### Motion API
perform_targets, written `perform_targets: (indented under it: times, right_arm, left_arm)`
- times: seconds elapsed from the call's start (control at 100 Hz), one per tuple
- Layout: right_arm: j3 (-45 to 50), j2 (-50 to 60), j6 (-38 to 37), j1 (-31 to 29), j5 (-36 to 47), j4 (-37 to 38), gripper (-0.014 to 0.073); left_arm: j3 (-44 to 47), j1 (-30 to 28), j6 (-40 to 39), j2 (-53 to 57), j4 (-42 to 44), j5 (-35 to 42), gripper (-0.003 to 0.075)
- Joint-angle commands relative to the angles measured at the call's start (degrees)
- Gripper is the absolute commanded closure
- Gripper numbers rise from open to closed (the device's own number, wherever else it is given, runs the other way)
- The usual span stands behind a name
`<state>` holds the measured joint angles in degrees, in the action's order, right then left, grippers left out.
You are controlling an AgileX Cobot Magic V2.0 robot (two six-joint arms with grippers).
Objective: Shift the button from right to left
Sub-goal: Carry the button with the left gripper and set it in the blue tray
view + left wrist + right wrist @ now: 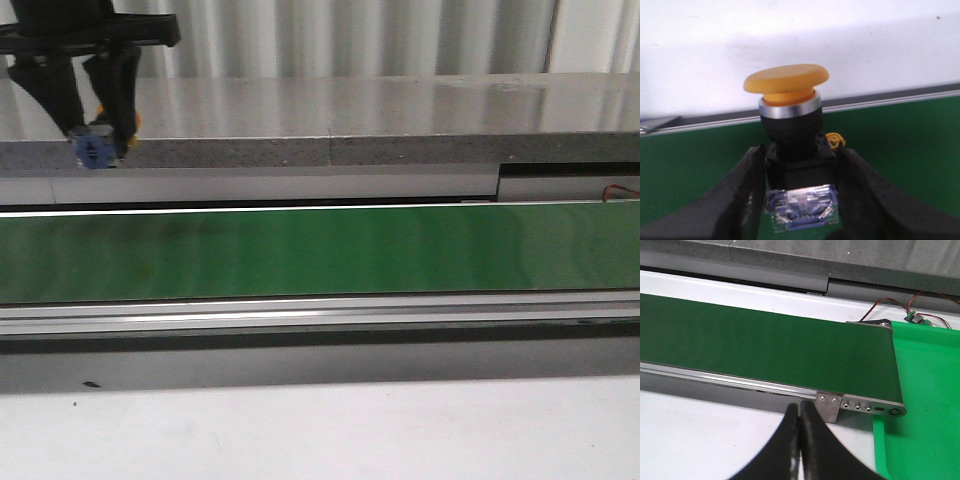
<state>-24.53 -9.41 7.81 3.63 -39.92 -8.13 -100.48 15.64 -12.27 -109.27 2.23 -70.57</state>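
The button (792, 125) has a yellow-orange mushroom head, a black collar and a blue-and-clear rear body. My left gripper (800, 200) is shut on its body, one finger on each side, and holds it above the green belt (910, 150). In the front view the left gripper (95, 135) hangs at the far left over the grey ledge, with the blue body of the button (95, 150) showing between the fingers. My right gripper (801, 412) is shut and empty, over the white table in front of the belt's right end (860, 360).
The green belt (320, 250) runs across the whole front view, with a metal rail (320, 315) before it and a grey stone ledge (330, 145) behind. A bright green tray (925, 405) and thin red-black wires (890, 302) lie by the belt's right end.
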Motion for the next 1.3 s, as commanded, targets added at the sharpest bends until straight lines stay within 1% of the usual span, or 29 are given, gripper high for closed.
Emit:
perform_targets:
  times: [0.0,0.13,0.24,0.39,0.61,0.77,0.94,1.03,1.1,1.29]
  right_arm:
    - [-1.32,-0.60,0.36,0.02,4.22,0.06,0.0661]
    - [-1.32,-0.60,0.36,0.02,4.22,0.06,0.0661]
    - [-1.32,-0.60,0.36,0.02,4.22,0.06,0.0661]
    - [-1.32,-0.60,0.36,0.02,4.22,0.06,0.0661]
    - [-1.32,-0.60,0.36,0.02,4.22,0.06,0.0661]
    - [-1.32,-0.60,0.36,0.02,4.22,0.06,0.0661]
    - [-1.32,-0.60,0.36,0.02,4.22,0.06,0.0661]
    - [-1.32,-0.60,0.36,0.02,4.22,0.06,0.0661]
    - [-1.32,-0.60,0.36,0.02,4.22,0.06,0.0661]
    - [-1.32,-0.60,0.36,0.02,4.22,0.06,0.0661]
  left_arm:
    - [-1.91,-2.85,4.16,4.06,-0.16,-1.98,0.0626]
    - [-1.91,-7.42,10.01,4.67,-0.16,-1.98,0.0626]
    - [-1.54,-11.38,12.27,4.66,-0.16,-1.98,0.0626]
    - [0.19,-16.13,17.37,4.66,-0.16,-1.98,0.0626]
    - [2.99,-23.54,20.64,4.66,3.05,-1.98,0.0626]
    - [5.16,-28.89,21.48,4.66,3.26,-1.98,0.0626]
    - [8.22,-32.93,21.78,4.66,4.03,-1.98,0.0626]
    - [9.27,-34.65,24.67,4.00,4.03,-1.89,0.0626]
    - [9.94,-35.66,26.15,2.93,4.23,-1.89,0.0626]
    - [10.07,-37.78,26.14,-1.22,6.27,-1.03,0.0626]
